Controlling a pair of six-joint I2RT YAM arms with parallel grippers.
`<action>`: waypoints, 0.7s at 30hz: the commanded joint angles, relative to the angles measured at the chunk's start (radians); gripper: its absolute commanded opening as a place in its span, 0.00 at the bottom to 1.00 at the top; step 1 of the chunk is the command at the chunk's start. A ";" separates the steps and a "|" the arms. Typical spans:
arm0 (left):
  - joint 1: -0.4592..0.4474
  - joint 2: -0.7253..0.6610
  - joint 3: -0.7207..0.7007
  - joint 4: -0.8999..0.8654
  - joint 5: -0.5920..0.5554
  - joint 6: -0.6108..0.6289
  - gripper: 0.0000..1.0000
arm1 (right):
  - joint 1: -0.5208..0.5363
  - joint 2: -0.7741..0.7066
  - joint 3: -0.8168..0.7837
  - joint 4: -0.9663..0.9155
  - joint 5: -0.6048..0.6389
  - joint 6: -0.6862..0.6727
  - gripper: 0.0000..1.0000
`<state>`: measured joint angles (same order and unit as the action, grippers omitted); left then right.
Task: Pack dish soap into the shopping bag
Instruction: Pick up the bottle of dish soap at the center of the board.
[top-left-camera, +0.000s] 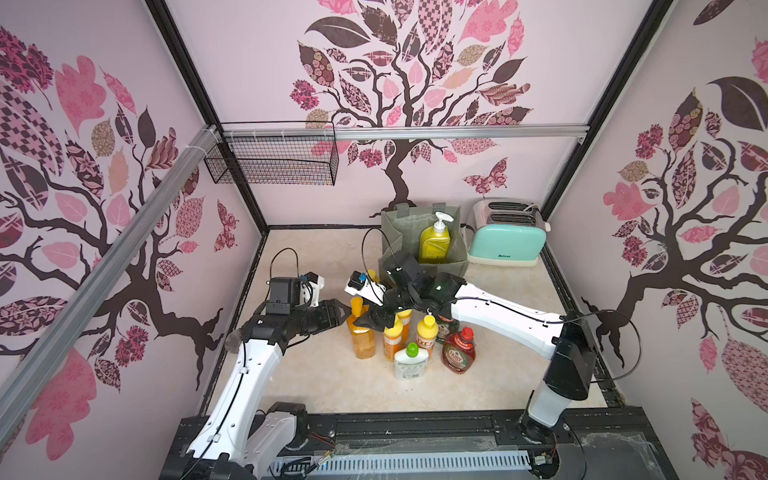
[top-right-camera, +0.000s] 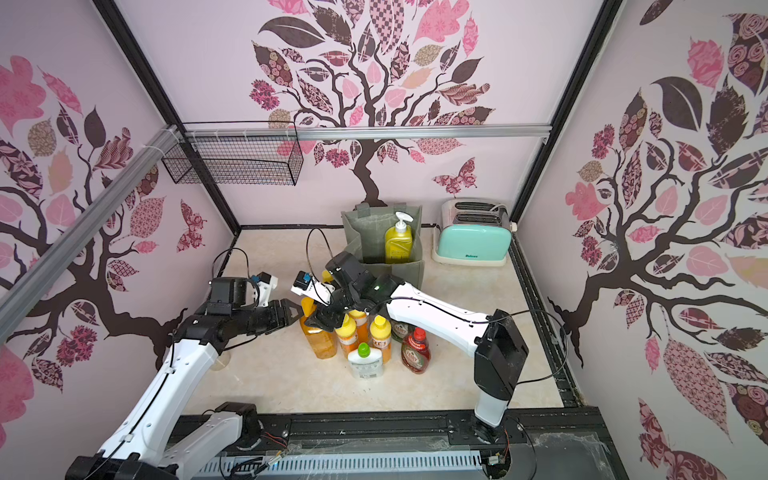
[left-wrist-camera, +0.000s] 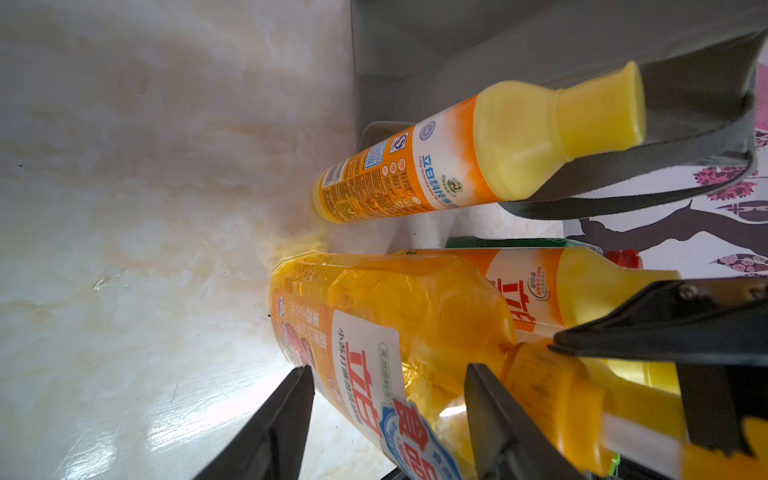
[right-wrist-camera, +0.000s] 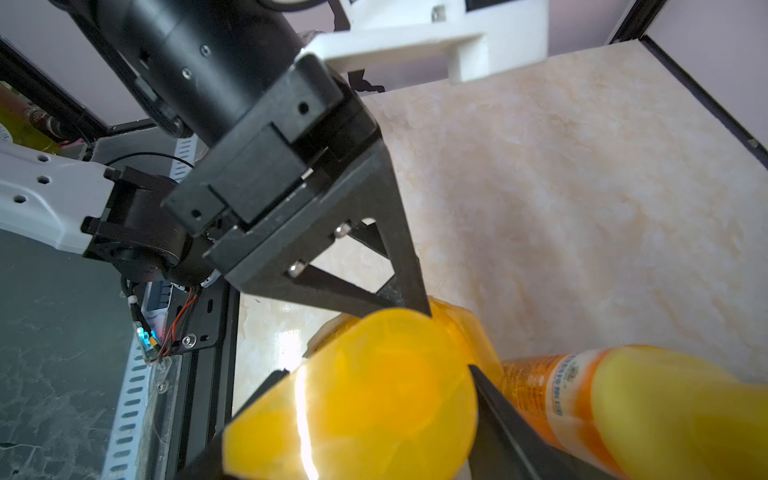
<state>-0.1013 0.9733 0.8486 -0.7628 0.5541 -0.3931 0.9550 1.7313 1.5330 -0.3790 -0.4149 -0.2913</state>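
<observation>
My right gripper (right-wrist-camera: 376, 370) is closing on the pump head of the orange pump bottle (top-left-camera: 363, 340), a finger on each side. My left gripper (left-wrist-camera: 388, 368) holds that bottle's body between its fingers. The bottle stands on the table (top-left-camera: 324, 382) among the other dish soap bottles (top-left-camera: 411, 361), near the shopping bag (top-left-camera: 392, 237), where the big yellow bottle (top-left-camera: 434, 245) stands inside.

Grey-green shopping bag (top-left-camera: 399, 237) upright at the back of the bench (top-left-camera: 316, 374), yellow pump bottle (top-left-camera: 434, 245) standing inside, other soap bottles (top-left-camera: 409, 361) clustered upright in front.
</observation>
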 joint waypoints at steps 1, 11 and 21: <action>-0.006 0.003 -0.008 0.014 -0.003 0.005 0.64 | 0.010 0.019 0.033 0.033 0.013 0.000 0.64; -0.018 -0.002 -0.003 0.013 -0.021 0.007 0.63 | 0.039 0.047 0.027 0.051 0.063 -0.008 0.56; -0.019 -0.056 0.030 -0.021 -0.093 0.024 0.64 | 0.041 0.033 0.013 0.108 0.070 0.021 0.24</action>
<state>-0.1146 0.9592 0.8490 -0.7605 0.5079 -0.3908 0.9825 1.7634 1.5318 -0.3260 -0.3260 -0.2886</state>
